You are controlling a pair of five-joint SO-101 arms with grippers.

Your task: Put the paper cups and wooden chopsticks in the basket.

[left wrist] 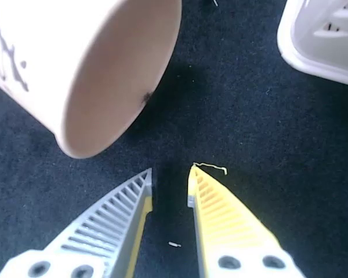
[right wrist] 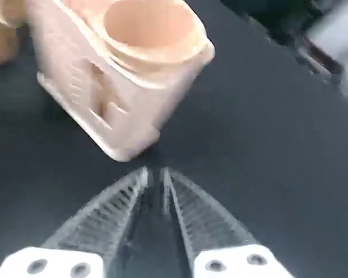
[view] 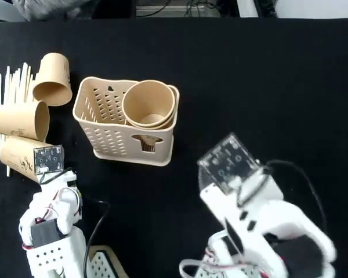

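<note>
Paper cups (view: 149,103) sit nested in your basket (view: 124,145), and three loose cups (view: 20,120) lie on their sides left of it by the wooden chopsticks (view: 14,81). Your left gripper (left wrist: 171,174) is spread and empty near one cup's mouth. Your right gripper (right wrist: 155,172) is pinched closed on nothing, near the basket.

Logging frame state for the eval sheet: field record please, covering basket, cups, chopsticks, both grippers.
basket: upright, one end empty
stacked cups: nested, upright in the basket's other end
loose cups: three on their sides, left of basket
chopsticks: lying by loose cups, outside basket
left gripper: slightly open, empty, near a loose cup's mouth
right gripper: shut, empty, pointed towards basket
</note>
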